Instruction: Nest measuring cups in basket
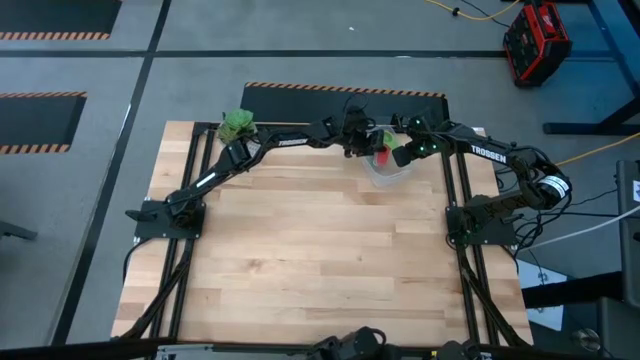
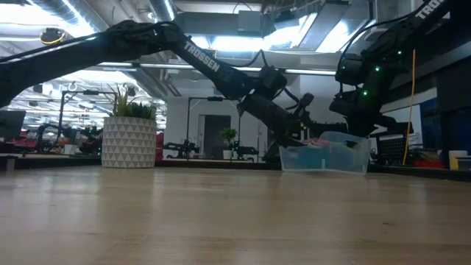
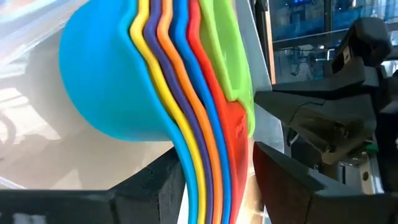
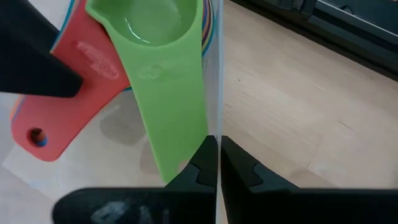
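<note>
The measuring cups [image 3: 124,81] are nested in one stack: light blue outermost, then yellow, purple, orange, blue and red, with green [image 4: 155,37] innermost. The stack is inside the clear basket [image 1: 392,172], which stands on the table at its far right [image 2: 324,158]. My left gripper [image 3: 217,155] reaches in from the table's left and is part closed on the stacked handles. My right gripper [image 4: 217,146] comes down at the basket's right side, shut on its wall. My left gripper pinches the stack of flat handles [image 3: 211,168] between its two fingers, one on the outermost handle and one on the red handle's side. It comes slanting down from the table's left. Whether the bowls rest on the basket's floor I cannot tell. My right gripper pinches the basket's thin clear wall [image 4: 219,93] at its rim, one finger inside the basket and one outside. The fingers slant steeply down from above. The basket stands on the table.
A green plant in a white patterned pot [image 2: 129,136] stands at the table's far left corner [image 1: 238,124]. The bare wooden tabletop [image 1: 320,250] stretches from the basket to the near edge. Both arms crowd the far right corner.
</note>
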Controlling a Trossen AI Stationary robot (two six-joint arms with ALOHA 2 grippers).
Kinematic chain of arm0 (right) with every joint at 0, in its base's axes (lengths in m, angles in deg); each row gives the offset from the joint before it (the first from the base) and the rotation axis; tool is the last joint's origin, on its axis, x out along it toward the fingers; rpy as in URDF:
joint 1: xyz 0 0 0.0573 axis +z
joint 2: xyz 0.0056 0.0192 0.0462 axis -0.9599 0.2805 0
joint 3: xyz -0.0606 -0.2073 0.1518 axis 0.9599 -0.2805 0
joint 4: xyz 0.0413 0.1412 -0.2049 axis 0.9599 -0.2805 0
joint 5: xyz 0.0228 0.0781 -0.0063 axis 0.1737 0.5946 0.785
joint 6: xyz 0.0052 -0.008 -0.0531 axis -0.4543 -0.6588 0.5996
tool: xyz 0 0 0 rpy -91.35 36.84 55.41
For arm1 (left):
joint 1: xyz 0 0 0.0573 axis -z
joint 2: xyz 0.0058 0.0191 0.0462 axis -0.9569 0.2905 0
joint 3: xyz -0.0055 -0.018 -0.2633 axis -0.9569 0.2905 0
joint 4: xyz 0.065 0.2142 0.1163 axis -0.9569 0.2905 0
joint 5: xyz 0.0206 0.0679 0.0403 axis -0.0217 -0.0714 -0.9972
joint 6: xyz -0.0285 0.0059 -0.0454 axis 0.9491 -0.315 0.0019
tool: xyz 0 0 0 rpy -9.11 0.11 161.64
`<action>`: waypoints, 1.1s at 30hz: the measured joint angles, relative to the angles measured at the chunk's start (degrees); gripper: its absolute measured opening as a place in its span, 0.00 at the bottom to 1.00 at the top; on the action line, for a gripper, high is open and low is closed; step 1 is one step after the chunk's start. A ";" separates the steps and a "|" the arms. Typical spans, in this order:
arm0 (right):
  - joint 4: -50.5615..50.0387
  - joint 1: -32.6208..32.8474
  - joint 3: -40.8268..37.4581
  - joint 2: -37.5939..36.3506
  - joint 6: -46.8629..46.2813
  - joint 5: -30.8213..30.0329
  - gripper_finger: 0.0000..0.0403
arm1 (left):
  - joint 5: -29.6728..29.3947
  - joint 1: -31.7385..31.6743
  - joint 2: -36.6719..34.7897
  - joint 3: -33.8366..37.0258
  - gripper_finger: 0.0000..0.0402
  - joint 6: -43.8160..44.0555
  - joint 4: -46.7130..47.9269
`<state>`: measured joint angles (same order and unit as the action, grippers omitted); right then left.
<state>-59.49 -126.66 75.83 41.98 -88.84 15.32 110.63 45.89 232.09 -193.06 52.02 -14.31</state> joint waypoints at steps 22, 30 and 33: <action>0.38 -0.02 0.00 0.00 -0.04 0.31 0.01 | -7.69 1.37 -0.07 -1.26 0.44 -6.01 5.98; 0.43 -0.02 0.03 0.00 -0.09 0.22 0.01 | -15.29 2.71 -0.11 -1.26 0.44 -8.68 6.05; 0.41 -0.02 0.04 0.00 -0.09 0.20 0.01 | -16.42 2.87 -0.11 -1.26 0.44 -8.59 6.09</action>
<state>-59.08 -126.68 75.88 41.98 -88.93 15.53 94.21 48.75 231.98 -194.32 43.42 -8.22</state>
